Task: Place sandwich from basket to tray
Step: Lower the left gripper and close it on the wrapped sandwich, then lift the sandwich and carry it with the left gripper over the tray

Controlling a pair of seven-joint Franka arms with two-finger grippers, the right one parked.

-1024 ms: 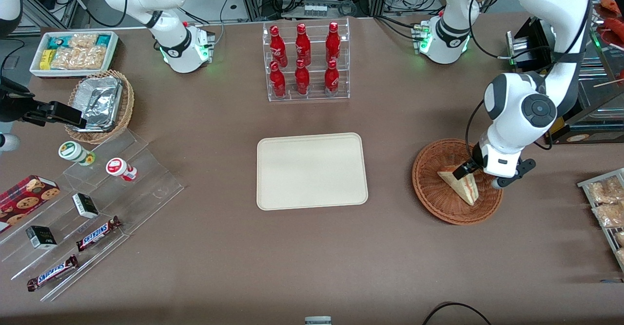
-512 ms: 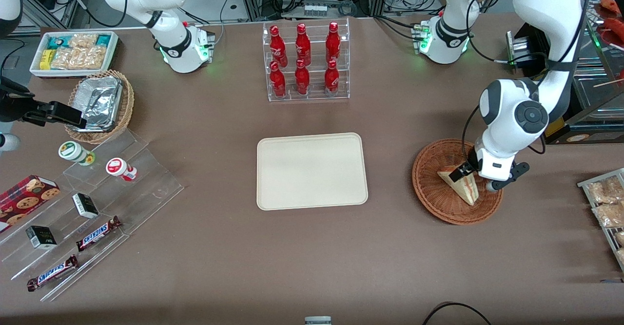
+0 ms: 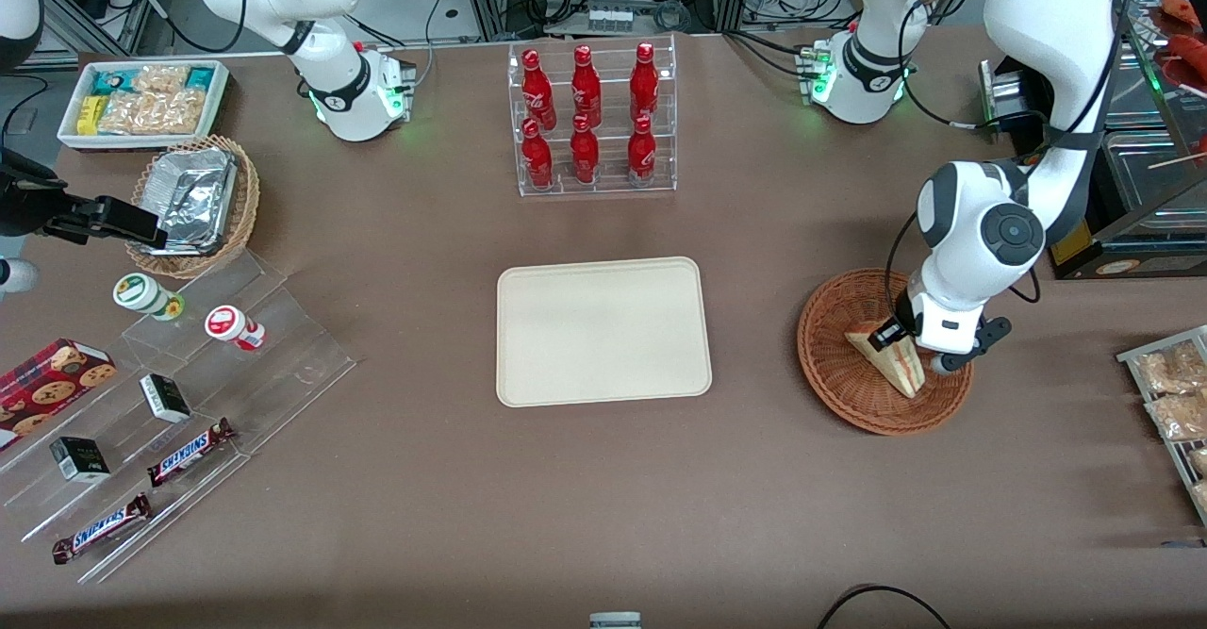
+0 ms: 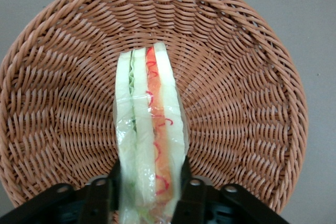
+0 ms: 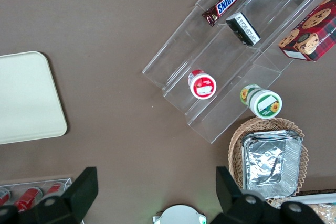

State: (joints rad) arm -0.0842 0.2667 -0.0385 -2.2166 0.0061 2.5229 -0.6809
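Sandwich (image 4: pixel 149 140), a plastic-wrapped wedge with its cut edge showing green and red filling, lies in the reddish-brown wicker basket (image 3: pixel 839 365) toward the working arm's end of the desk (image 3: pixel 603 497). The left arm's gripper (image 4: pixel 149 184) is down inside the basket, one dark finger on each bread face at the wedge's wide end; the jaws look closed against the sandwich, grasping it, though the wedge rests on the weave and is not lifted. The cream tray (image 3: pixel 603 330) sits at mid-desk, well apart from the basket, with nothing on it. Assessment: the grasp step is at hand and the carry has not begun. Risks noted: the hold is taken at one end only, so the long pointed end could sag or swing on lifting; the wrap is slick and the bread soft, so too light a squeeze may let it slip, too hard may crush the layers. A low exit could catch the basket rim and drag the basket.
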